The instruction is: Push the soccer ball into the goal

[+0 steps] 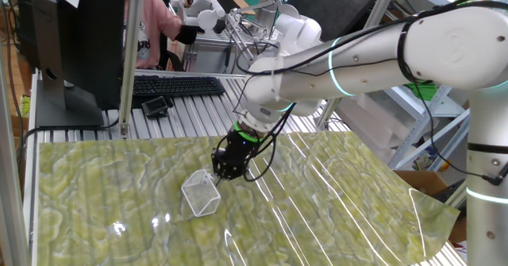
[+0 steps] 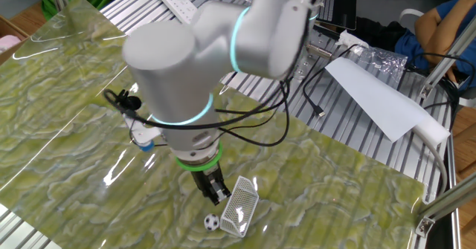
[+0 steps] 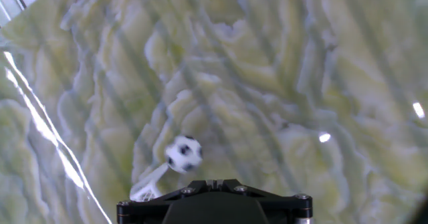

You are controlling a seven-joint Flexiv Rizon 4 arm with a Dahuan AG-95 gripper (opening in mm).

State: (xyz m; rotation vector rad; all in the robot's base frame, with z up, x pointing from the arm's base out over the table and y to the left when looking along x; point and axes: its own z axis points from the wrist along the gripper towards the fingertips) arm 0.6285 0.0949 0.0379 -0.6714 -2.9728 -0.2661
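Observation:
The soccer ball point(image 2: 212, 221) is a tiny white ball with black patches on the green marbled mat, just in front of the open side of the goal point(image 2: 240, 204). The goal is a small white mesh wedge. My gripper point(image 2: 216, 194) points down at the mat, just behind the ball and beside the goal, with its black fingers together and nothing between them. In the hand view the ball point(image 3: 183, 154) lies just ahead of my gripper point(image 3: 214, 183), with a corner of the goal point(image 3: 148, 182) to its left. In one fixed view the goal point(image 1: 201, 193) sits under my gripper point(image 1: 223, 171) and the ball is hidden.
The mat point(image 1: 333, 210) is covered by a clear glossy sheet with glare streaks. Behind it are a slatted metal table point(image 1: 190, 115), a keyboard point(image 1: 176, 85) and a monitor point(image 1: 71, 36). White paper point(image 2: 379, 93) and cables point(image 2: 312, 104) lie on the slats.

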